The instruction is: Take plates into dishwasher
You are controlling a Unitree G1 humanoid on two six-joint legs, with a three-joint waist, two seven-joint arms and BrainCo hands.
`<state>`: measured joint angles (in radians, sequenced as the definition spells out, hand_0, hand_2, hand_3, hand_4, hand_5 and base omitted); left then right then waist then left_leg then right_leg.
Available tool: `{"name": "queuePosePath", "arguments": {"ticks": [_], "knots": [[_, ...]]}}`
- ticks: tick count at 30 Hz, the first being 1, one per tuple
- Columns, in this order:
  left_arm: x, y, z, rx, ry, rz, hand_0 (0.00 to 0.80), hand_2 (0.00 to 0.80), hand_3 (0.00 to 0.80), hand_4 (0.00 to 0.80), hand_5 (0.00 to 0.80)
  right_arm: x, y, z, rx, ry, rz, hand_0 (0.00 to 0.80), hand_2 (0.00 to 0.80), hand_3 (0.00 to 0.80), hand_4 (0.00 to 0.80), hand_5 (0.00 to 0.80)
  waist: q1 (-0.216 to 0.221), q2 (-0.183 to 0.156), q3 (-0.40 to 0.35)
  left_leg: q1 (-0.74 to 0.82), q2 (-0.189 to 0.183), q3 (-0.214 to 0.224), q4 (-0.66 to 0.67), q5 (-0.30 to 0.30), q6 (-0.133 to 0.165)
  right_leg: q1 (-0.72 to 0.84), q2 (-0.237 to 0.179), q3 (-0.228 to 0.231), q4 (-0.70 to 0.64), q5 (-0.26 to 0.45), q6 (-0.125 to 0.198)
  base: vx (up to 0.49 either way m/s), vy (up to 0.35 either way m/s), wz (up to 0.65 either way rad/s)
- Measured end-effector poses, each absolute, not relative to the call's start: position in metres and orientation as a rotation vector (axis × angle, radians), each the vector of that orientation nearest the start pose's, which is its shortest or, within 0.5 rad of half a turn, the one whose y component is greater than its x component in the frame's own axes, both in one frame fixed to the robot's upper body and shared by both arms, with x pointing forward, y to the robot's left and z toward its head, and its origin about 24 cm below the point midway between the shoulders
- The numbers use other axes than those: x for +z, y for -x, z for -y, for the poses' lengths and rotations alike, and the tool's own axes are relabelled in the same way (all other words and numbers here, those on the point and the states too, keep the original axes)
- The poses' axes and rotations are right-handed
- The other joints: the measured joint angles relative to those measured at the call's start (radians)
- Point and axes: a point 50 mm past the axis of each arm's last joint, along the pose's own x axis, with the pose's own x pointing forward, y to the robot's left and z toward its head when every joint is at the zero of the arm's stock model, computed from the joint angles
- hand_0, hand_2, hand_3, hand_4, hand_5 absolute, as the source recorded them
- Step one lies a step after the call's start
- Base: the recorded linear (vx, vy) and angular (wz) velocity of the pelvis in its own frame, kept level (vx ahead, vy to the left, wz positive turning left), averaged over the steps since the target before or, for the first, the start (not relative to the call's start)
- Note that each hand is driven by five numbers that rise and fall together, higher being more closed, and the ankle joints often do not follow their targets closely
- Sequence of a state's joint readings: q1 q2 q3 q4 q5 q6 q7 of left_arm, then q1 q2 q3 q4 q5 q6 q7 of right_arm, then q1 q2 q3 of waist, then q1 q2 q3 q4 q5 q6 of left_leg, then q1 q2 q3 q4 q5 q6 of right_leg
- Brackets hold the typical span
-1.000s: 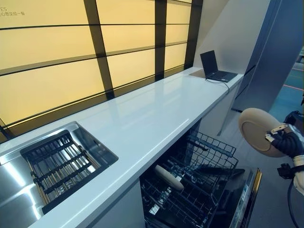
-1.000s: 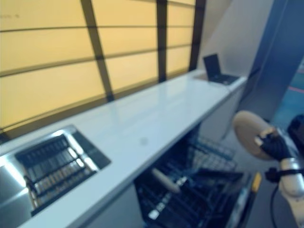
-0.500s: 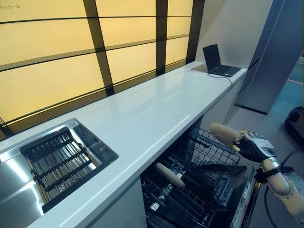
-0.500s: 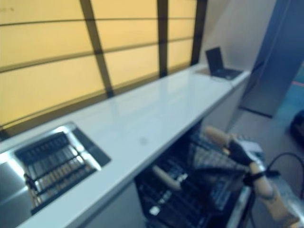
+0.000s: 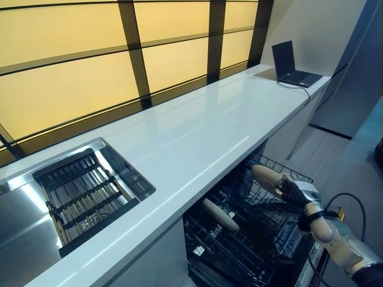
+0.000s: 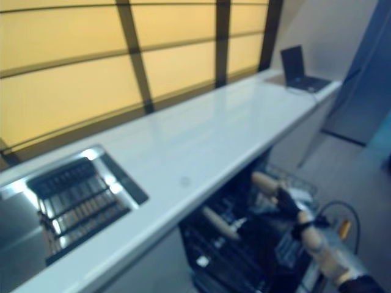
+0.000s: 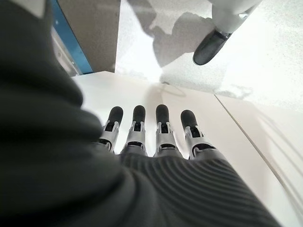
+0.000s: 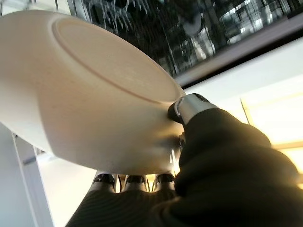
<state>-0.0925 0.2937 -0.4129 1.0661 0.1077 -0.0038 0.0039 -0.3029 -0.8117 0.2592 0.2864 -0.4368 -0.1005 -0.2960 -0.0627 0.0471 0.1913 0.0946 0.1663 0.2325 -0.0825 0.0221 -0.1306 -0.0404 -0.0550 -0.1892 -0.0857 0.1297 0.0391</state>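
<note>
A beige plate (image 5: 265, 177) hangs edge-on over the far end of the pulled-out dishwasher rack (image 5: 248, 239), clamped in the robot's right hand (image 5: 294, 192), whose thumb presses the plate's underside while the fingers curl behind its rim, as the right wrist view shows. The plate sits tilted, its rim just above the rack's wire side, and whether it touches the wires cannot be told. A second beige plate (image 5: 219, 214) stands on edge among the tines nearer the middle of the same rack, well apart from the held one. The rack, of dark wire, juts out from beneath the white tabletop (image 5: 191, 140), above the open dishwasher door (image 5: 317, 272). To the robot's left, a steel sink (image 5: 24, 221) is let into the tabletop, with a dark slatted drying rack (image 5: 84, 197) lying inside it. At the tabletop's far end an open laptop (image 5: 291, 66) rests near the wall, a thin cable trailing from it over the edge. Behind the tabletop runs a wall of glowing yellow panels (image 5: 78, 84) divided by dark bars. The left hand (image 7: 156, 135) appears only in its own wrist view, fingers straight and spread, holding nothing, over a pale floor.
</note>
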Motion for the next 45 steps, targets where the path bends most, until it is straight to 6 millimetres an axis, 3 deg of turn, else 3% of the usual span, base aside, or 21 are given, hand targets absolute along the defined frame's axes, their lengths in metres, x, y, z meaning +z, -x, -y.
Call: {"name": "queuePosePath", "arguments": {"ticks": [6,19,32,45], "knots": [[-0.14,-0.156,-0.212,-0.273,-0.605,-0.994,0.0,0.0,0.0,0.0,0.0,0.111,-0.312,0.255,-0.122,1.22,0.209,0.8,0.8,0.8,0.8,0.8,0.001,0.012,0.028,-0.006,-0.001,-0.006,0.0,0.001,0.002,-0.003,-0.001,-0.008,0.0,0.0,0.0,-0.055,-0.013,0.03],[-0.129,-0.183,-0.205,-0.286,-0.624,-0.919,0.0,0.0,0.0,0.0,0.0,0.093,-0.32,0.266,-0.266,1.099,0.067,0.8,0.8,0.8,0.8,0.8,0.009,0.035,0.054,-0.021,0.0,-0.018,0.0,0.005,-0.002,-0.015,-0.001,-0.015,0.001,0.003,-0.005,-0.007,-0.001,0.01],[-0.128,-0.185,-0.204,-0.288,-0.625,-0.914,0.0,0.0,0.0,0.0,0.0,0.089,-0.32,0.271,-0.307,1.088,0.036,0.8,0.8,0.8,0.8,0.8,0.025,0.047,0.07,-0.033,0.0,-0.03,0.001,0.005,-0.003,-0.019,-0.003,-0.024,0.001,0.003,-0.005,0.005,-0.003,0.02],[-0.127,-0.188,-0.202,-0.304,-0.635,-0.907,0.0,0.0,0.0,0.0,0.0,0.093,-0.329,0.261,-0.25,1.125,0.05,0.8,0.8,0.8,0.8,0.8,0.026,0.042,0.074,-0.039,0.0,-0.045,0.003,0.009,0.0,-0.017,-0.005,-0.037,0.001,0.002,-0.003,-0.005,-0.006,0.02]]}}
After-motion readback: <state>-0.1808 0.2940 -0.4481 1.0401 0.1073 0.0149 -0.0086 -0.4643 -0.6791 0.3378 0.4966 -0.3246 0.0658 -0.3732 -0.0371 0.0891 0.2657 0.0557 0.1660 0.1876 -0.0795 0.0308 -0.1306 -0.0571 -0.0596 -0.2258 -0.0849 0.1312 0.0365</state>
